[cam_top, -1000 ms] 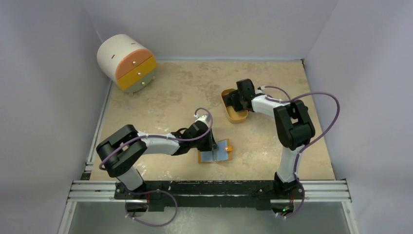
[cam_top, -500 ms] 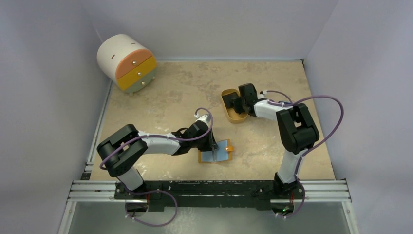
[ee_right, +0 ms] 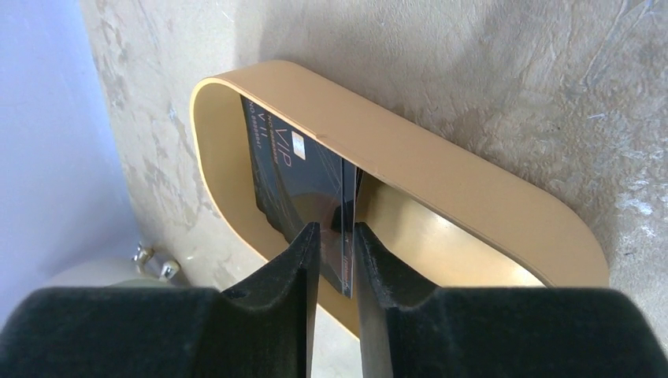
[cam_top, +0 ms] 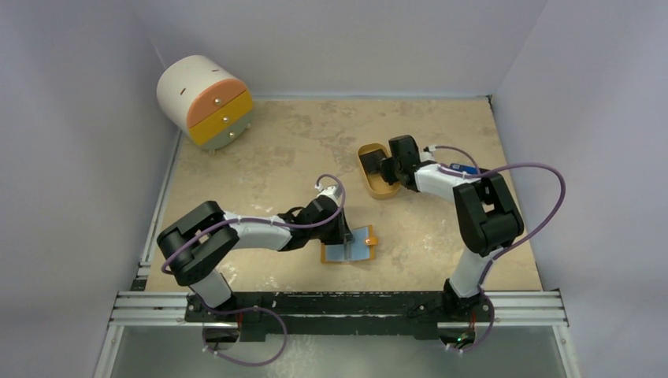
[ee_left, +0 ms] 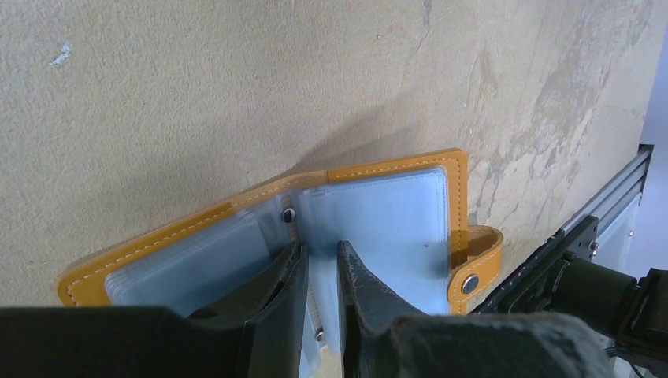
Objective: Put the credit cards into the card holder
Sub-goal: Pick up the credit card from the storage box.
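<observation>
The card holder [cam_top: 349, 245] lies open on the worktop [cam_top: 291, 150], low in the middle of the top view, with its pale blue-grey sleeves up and its snap tab to the right. The left claw [cam_top: 344, 234] is down on it at the fold. In the left wrist view the left claw's [ee_left: 321, 256] fingers are drawn close over the spine of the card holder [ee_left: 378, 213], with only a narrow slit between them - I cannot tell whether they pinch a sleeve.

Right of centre and further up, the right claw [cam_top: 387, 167] reaches into the orange oval tray [cam_top: 367, 157]. The right wrist view shows the right claw [ee_right: 337, 236] still part open at the near edge of a black credit card [ee_right: 303, 185] lettered "VIP" - the card lies face up inside the tray [ee_right: 441, 177], across one end.

A round drawer unit [cam_top: 206, 101] sits at the upper left of the worktop, well apart from both arms.
</observation>
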Robot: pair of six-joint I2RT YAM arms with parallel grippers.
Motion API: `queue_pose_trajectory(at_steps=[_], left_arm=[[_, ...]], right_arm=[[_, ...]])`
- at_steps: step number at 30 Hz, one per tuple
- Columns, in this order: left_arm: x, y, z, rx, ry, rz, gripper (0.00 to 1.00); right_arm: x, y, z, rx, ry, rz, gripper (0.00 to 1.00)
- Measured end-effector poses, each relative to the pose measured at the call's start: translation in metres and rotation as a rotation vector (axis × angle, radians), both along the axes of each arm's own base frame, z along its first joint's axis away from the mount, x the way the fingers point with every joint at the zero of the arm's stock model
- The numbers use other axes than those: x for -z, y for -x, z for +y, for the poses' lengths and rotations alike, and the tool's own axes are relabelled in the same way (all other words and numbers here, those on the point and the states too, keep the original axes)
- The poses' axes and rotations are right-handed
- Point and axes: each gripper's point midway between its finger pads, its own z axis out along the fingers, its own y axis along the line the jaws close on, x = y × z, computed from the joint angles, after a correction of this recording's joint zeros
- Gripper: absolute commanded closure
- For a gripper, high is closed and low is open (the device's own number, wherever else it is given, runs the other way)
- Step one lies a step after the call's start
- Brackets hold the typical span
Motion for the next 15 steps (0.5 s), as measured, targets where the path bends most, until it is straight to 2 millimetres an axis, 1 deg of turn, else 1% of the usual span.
queue_pose_trajectory(at_steps=[5,10,13,15], left_arm=[[0.0000,0.0000,0.0000,-0.001,0.001,0.001,0.80],[0.0000,0.0001,-0.0001,-0.001,0.000,0.001,0.80],[0.0000,0.0001,-0.0001,-0.001,0.000,0.001,0.80],[0.0000,0.0002,-0.0001,-0.001,0.000,0.001,0.80]], right_arm=[[-0.0054,-0.0001,-0.0020,-0.005,0.014,-0.013,0.81],[-0.0074,-0.0002,-0.0019,-0.011,0.018,-0.018,0.82],[-0.0074,-0.0002,-0.0019,-0.016,0.022,-0.019,0.86],[-0.0075,-0.0003,-0.0018,-0.020,0.025,-0.020,0.91]])
